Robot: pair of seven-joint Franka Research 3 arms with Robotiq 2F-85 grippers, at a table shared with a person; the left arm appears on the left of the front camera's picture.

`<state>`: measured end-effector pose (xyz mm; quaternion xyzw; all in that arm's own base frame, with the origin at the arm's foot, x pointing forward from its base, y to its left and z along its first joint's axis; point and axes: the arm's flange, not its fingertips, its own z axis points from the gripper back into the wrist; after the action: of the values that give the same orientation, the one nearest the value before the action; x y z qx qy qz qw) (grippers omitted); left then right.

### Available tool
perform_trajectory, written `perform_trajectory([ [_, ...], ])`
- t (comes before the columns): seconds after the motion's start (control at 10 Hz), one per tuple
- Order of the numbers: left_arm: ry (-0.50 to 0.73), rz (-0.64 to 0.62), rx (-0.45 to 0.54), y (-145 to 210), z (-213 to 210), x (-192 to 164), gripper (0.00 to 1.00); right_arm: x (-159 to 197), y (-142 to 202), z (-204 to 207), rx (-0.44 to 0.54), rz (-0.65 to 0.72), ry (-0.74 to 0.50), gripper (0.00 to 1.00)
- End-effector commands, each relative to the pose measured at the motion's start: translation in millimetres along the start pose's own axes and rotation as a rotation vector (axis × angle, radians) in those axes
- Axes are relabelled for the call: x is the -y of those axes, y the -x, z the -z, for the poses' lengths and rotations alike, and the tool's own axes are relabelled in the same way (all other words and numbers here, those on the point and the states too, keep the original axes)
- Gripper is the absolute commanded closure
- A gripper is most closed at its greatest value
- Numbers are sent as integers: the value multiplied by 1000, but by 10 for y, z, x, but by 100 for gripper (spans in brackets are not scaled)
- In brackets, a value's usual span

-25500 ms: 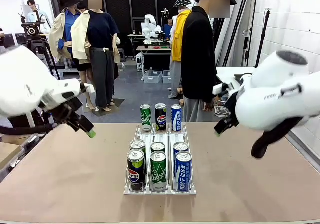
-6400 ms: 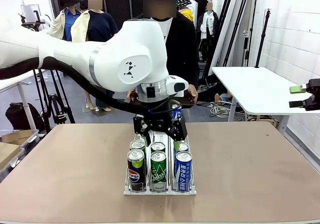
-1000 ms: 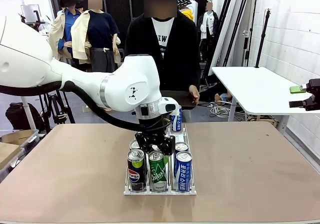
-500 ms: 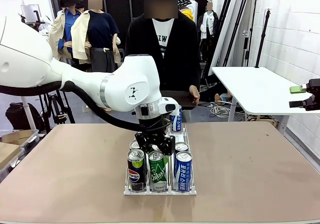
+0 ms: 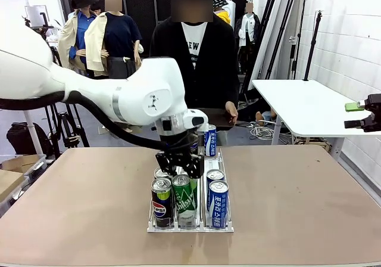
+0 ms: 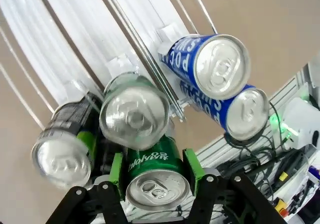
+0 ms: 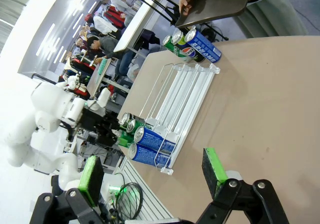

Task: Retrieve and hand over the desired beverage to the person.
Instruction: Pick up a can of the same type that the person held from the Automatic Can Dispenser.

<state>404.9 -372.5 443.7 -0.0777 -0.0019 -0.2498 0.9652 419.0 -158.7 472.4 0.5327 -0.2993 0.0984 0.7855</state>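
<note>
My left gripper (image 5: 181, 173) is shut on the top of a green can (image 5: 183, 199) in the front row of the white rack (image 5: 221, 228). The can hangs tilted, just above its lane. In the left wrist view the green can (image 6: 157, 183) sits between the two green pads (image 6: 117, 170). A Pepsi can (image 5: 161, 202) stands to its left and a blue can (image 5: 218, 203) to its right. The person (image 5: 196, 52) stands at the far side holding a dark tray (image 5: 212, 117). My right gripper (image 5: 361, 115) is open at the far right, off the table.
More cans stand behind the front row and at the rack's far end, among them a blue one (image 5: 209, 138). The right wrist view shows the rack (image 7: 186, 86) from the side and the tray (image 7: 215, 5) in the person's hands. A white side table (image 5: 297, 103) stands at the right.
My left gripper has come in over the rack, drawing the green can up out of its lane and tilting it. The right gripper has risen and moved off to the right.
</note>
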Motion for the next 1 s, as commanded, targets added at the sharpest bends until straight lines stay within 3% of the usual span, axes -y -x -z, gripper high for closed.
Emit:
perform_trajectory([
  [0.0, 11, -8, 0, 204, -432, -91, 100, 0, 12, 3, 6, 1, -13, 0],
  [0.6, 10, -2, 57, 385, -1243, -345, 100, 0, 12, 3, 6, 1, -13, 0],
  [0.9, -48, 11, 83, 532, -1737, -286, 100, 0, 12, 3, 6, 1, -13, 0],
])
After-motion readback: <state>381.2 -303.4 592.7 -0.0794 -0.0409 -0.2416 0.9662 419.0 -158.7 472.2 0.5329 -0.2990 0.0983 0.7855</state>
